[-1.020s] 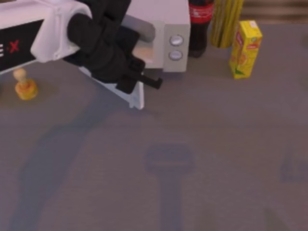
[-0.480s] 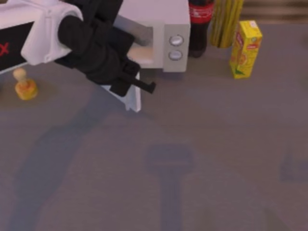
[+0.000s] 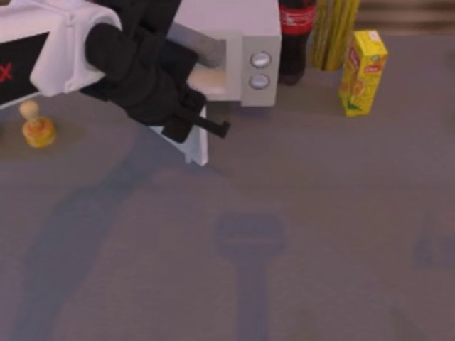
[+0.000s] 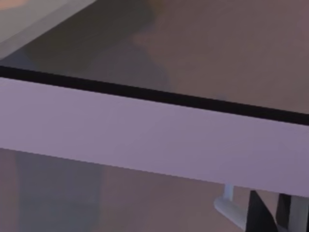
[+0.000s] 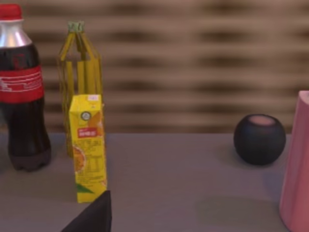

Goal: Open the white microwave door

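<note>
The microwave [image 3: 231, 25] stands at the table's back middle, its two silver knobs [image 3: 260, 69] facing forward. The white microwave door [image 3: 198, 144] is swung out toward the table's left front, leaving the cavity [image 3: 210, 71] showing. My left gripper [image 3: 211, 125] sits at the door's free edge, shut on its handle. In the left wrist view the door [image 4: 154, 140] runs across as a broad pale band, with the handle [image 4: 231, 207] leading into my left gripper [image 4: 270, 216]. My right gripper [image 5: 91, 220] shows only as a dark tip and is out of the top view.
To the right of the microwave stand a cola bottle [image 3: 297, 28], a yellow bottle [image 3: 334, 28] and a yellow juice carton [image 3: 362, 71]. A small yellow wooden-topped object [image 3: 35, 128] sits at far left. The right wrist view also holds a dark ball [image 5: 259, 139] and a pink object [image 5: 295, 164].
Since a second ago my left gripper has drawn leftward with the door, which has swung a little wider. Nothing has shifted in the last half second.
</note>
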